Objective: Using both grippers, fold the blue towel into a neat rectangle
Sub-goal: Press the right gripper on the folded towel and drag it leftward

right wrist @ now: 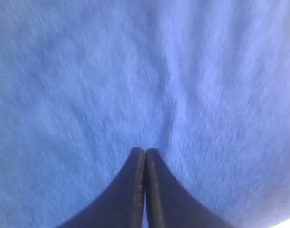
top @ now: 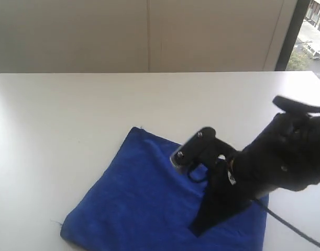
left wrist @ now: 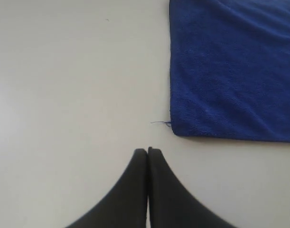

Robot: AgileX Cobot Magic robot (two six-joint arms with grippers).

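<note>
The blue towel (top: 133, 193) lies flat on the white table (top: 70, 104) as a folded four-sided pad near the front edge. My right gripper (top: 193, 230) points down onto the towel's right part, jaws shut with nothing between them; in the right wrist view the gripper (right wrist: 145, 150) sits over the blue towel (right wrist: 88, 71), which fills the picture. My left gripper (left wrist: 147, 150) is shut and empty over bare table (left wrist: 64, 71), just short of a corner of the towel (left wrist: 235, 71). The left gripper does not show in the exterior view. No white tag is visible.
A loose blue thread (left wrist: 160, 123) sticks out from the towel's corner. A beige wall (top: 149, 31) runs behind the table's far edge, with a window strip (top: 311, 31) at the top right. A black cable (top: 293, 227) trails from the right arm.
</note>
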